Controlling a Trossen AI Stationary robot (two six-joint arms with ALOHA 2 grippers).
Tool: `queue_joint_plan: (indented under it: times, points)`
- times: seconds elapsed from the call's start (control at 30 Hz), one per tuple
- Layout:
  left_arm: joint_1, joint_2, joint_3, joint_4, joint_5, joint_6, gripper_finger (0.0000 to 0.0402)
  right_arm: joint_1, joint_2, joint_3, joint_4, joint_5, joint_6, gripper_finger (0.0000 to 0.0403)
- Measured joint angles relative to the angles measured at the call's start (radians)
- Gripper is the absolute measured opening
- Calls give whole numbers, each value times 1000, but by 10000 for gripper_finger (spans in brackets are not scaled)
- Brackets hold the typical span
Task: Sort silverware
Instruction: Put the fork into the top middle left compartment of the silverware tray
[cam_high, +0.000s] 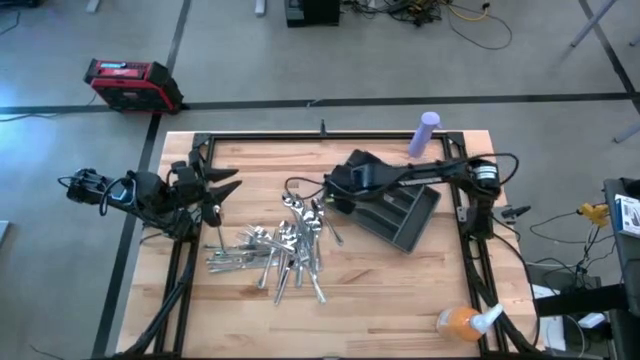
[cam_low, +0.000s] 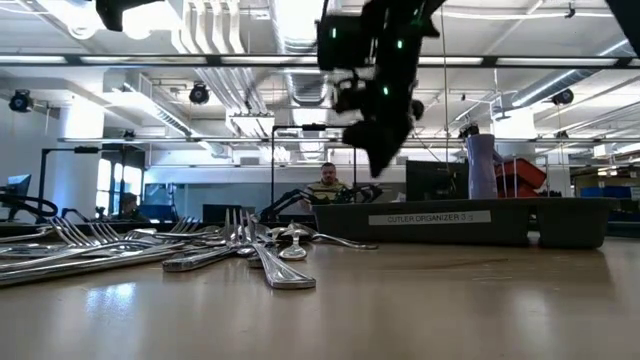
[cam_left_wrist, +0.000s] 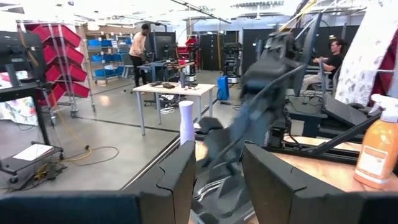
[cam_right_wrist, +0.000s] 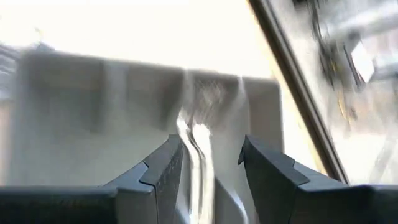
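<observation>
One surface (cam_high: 400, 290): wooden, and it carries the tray, the pile and two bottles at its edges, which are not part of the job.
Right arm: it is stretched in from the right side across the tray, so the tray's far compartments are partly covered by it in the high view.
Left arm: it is parked at the left edge, well apart from the tray. The left pincer (cam_high: 222, 190) is held above the surface just beside the pile, with its fingers spread and nothing between them.
Tray (cam_high: 412, 222): dark and compartmented, it is set at a slant right of centre, with its walls standing clear of the surface in the low view.
Silverware (cam_high: 280, 250): most of it lies in a loose, crossed heap left of the tray. A few pieces are strewn toward the tray's near end.
Right pincer (cam_right_wrist: 208, 149): it is raised over the tray's left end. Its fingers are parted wider than the slim metal seen between them, so it is judged to be grasping nothing.
Pieces in tray (cam_right_wrist: 198, 134): bright metal is seen in one compartment under the fingers. The kind cannot be told through the blur.
Step in hand: a drop into the tray is judged to be finishing.
How to do it well: the fingers should be kept spread and lifted straight up until the walls are cleared. The next piece should be taken from the heap's loose edge, where handles are not crossed, and gripped at mid-handle. It should be lined up lengthwise with its compartment and let go low.
</observation>
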Motion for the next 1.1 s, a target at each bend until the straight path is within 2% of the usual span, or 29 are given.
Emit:
queue_joint_plan:
  times: [0.13, 0.27, 0.37, 0.47, 0.67, 0.77, 0.87, 1.1]
  points:
    - [0, 0, 0, -2, -15, 1, 119, 74, -29, -24, 189, -42, -99, 139]
    - [0, 1, 0, -7, -14, 1, 119, 132, -9, -59, 442, -216, -186, 131]
    - [0, 1, 0, -9, -14, 1, 119, 156, 44, -92, 653, -331, -161, 125]
    - [0, 1, 0, -19, -14, -6, 119, 173, 107, -97, 746, -394, -101, 119]
    - [0, -5, 0, -76, -22, -48, 119, 274, 143, -75, 737, -402, -4, 116]
    - [0, 0, 0, -74, -24, -51, 119, 323, 142, -75, 729, -347, 180, 126]
    - [0, 14, 0, -57, -26, -39, 119, 358, 155, -75, 726, -321, 291, 140]
    - [0, 66, 0, -45, -26, -30, 119, 435, 188, -75, 716, -213, 368, 164]
